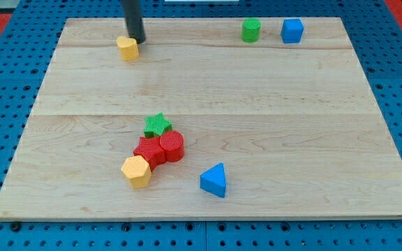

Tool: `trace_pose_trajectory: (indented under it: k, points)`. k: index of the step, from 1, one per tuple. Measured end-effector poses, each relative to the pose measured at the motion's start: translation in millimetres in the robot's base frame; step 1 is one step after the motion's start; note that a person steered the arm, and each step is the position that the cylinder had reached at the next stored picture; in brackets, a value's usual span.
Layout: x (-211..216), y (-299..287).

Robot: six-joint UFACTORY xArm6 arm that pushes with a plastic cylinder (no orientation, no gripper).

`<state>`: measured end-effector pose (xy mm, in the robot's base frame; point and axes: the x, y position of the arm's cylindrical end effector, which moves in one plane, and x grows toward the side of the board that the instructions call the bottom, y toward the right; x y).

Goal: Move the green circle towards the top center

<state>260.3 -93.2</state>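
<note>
The green circle [250, 30], a short green cylinder, stands near the view's top edge, right of centre. A blue cube [292, 31] stands just to its right. My tip [137, 40] is at the view's top left, far to the left of the green circle. It touches or nearly touches the upper right of a yellow block [127, 48].
The wooden board [208, 90] carries a cluster at lower centre-left: a green star [157, 125], a red cylinder [172, 146], a red star-like block [149, 150] and a yellow hexagon-like block [136, 171]. A blue triangle [214, 180] lies to their right.
</note>
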Motion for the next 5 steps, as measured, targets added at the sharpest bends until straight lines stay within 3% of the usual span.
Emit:
trace_pose_trajectory:
  k: [1,2,3,4,5]
  points:
    - [30,19]
    - [34,-62]
    - [-7,-109]
    - [2,-77]
    - [4,31]
